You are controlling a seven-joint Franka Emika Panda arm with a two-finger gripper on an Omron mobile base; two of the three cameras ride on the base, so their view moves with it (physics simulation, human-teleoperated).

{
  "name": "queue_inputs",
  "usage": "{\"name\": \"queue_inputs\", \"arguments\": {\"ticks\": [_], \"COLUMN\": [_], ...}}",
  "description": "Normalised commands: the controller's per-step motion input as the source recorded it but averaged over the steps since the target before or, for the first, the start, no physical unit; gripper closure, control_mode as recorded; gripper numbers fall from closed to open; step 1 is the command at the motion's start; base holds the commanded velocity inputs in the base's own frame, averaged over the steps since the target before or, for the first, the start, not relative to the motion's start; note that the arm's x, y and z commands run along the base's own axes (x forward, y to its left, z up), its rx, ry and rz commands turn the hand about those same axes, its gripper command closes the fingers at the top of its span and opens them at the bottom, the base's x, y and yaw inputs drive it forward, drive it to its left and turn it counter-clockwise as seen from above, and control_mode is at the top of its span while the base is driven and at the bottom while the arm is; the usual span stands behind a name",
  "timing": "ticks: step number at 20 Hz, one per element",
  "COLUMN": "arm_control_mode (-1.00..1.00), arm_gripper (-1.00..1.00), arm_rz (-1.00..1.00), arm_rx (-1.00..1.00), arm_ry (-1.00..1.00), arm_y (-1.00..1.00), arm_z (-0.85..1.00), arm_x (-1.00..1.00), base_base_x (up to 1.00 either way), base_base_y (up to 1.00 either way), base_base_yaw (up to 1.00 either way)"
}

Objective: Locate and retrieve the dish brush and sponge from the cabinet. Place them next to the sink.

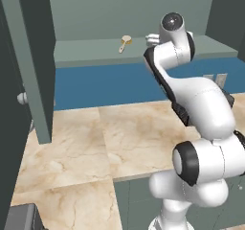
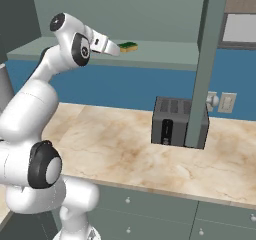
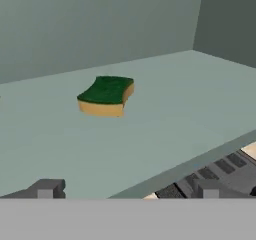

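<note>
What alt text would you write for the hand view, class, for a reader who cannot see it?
A small rectangular sponge, yellow with a dark green scrubbing layer on top, lies flat on the pale grey-green cabinet shelf. The gripper points toward it from the shelf's front edge, its two dark finger tips spread wide apart. Below that edge, the slotted top of a dark toaster shows.

No readable text, label or number anywhere.

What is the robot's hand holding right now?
Nothing. In the hand view the gripper is open, with bare shelf between its fingertips. The sponge lies further back on the shelf, untouched, and the dish brush lies there too.
</note>
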Motion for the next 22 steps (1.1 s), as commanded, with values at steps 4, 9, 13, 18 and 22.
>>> {"name": "queue_inputs", "arguments": {"ticks": [4,9,13,18,22], "arm_control_mode": [-1.0,-1.0,-1.0,-1.0,-1.0], "arm_gripper": [-1.0,-1.0,-1.0,-1.0,-1.0], "arm_rz": [-0.02,0.0,0.02,0.02,0.01], "arm_rx": [0.0,0.01,0.0,0.0,0.0], "arm_ry": [0.01,-0.02,0.0,0.0,0.01], "arm_y": [-0.19,-0.05,-0.09,-0.04,-0.05], "arm_z": [-0.01,-0.01,0.0,-0.01,0.0], "arm_x": [0.36,0.22,0.39,0.35,0.31], "base_base_x": [0.0,0.0,0.0,0.0,0.0], "base_base_y": [0.0,0.0,0.0,0.0,0.0], "base_base_yaw": [0.0,0.0,0.0,0.0,0.0]}}
